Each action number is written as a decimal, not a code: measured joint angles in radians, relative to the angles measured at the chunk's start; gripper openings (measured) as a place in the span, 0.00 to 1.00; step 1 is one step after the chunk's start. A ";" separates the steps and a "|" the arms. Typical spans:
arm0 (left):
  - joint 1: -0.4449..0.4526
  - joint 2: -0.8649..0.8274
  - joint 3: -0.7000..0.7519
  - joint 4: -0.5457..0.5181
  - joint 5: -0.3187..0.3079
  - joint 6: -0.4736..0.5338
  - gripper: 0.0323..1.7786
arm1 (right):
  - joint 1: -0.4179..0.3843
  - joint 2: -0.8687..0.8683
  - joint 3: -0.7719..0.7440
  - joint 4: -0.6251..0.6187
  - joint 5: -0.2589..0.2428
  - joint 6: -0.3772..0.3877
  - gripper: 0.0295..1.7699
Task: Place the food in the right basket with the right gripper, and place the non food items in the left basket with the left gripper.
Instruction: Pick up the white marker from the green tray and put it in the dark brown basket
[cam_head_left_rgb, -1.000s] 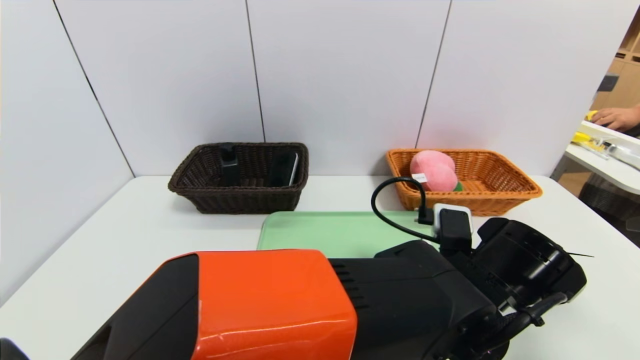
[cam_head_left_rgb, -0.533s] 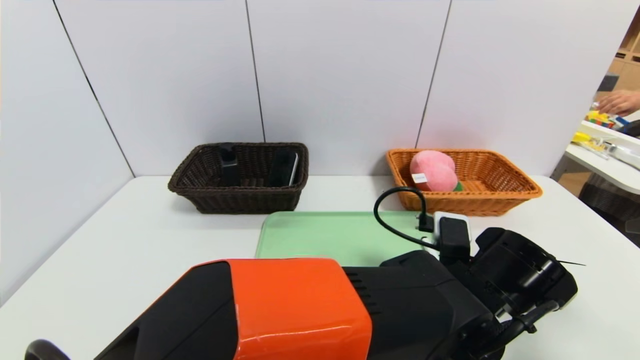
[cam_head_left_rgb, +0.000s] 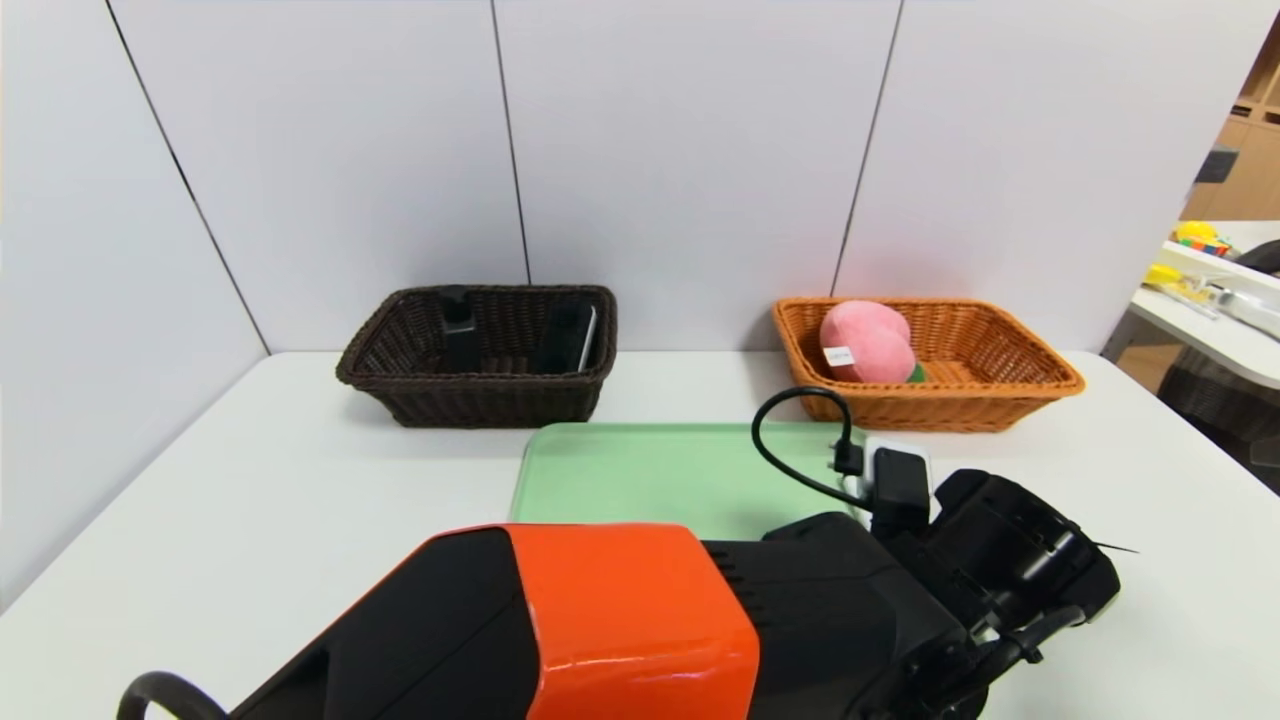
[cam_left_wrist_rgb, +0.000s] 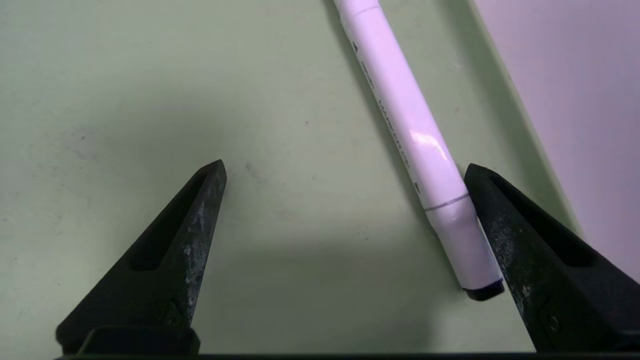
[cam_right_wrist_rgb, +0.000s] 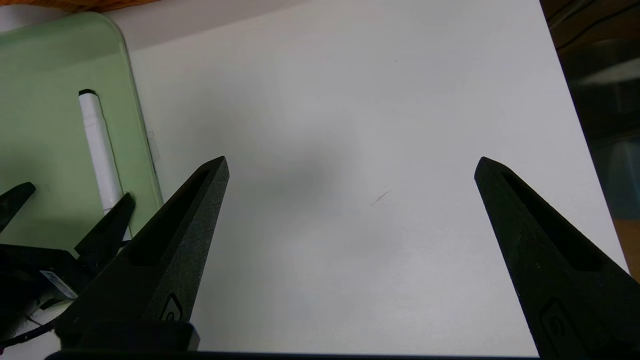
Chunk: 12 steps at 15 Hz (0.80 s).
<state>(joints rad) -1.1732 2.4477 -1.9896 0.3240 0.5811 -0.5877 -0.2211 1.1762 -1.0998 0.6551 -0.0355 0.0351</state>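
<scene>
Your green tray (cam_head_left_rgb: 640, 470) lies before the left basket (cam_head_left_rgb: 480, 400) and right basket (cam_head_left_rgb: 960, 405), the peach (cam_head_left_rgb: 865, 342) in the latter. Your left gripper (cam_left_wrist_rgb: 345, 172) gapes wide around the marker pen (cam_left_wrist_rgb: 405, 130); your right gripper (cam_right_wrist_rgb: 350, 165) hangs wide, empty, over bare table (cam_right_wrist_rgb: 350, 100).

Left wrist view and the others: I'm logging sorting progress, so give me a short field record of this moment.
left gripper: open, low over green tray, straddling the pen
white marker pen: lying on tray, near one finger
right gripper: open, above bare white table
plush peach: in orange-tan basket
dark brown basket: holds dark items
</scene>
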 joint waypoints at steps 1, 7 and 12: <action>0.005 0.003 0.000 0.000 0.005 0.007 0.95 | 0.000 0.001 0.000 -0.001 0.000 0.000 0.96; 0.027 0.002 0.001 0.000 0.036 0.090 0.95 | 0.000 0.019 -0.002 -0.005 0.015 0.000 0.96; 0.027 0.004 0.002 -0.017 0.023 0.091 0.95 | 0.000 0.032 -0.002 -0.005 0.026 0.000 0.96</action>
<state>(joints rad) -1.1457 2.4519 -1.9877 0.3072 0.6040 -0.4968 -0.2211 1.2085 -1.1015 0.6498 -0.0096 0.0351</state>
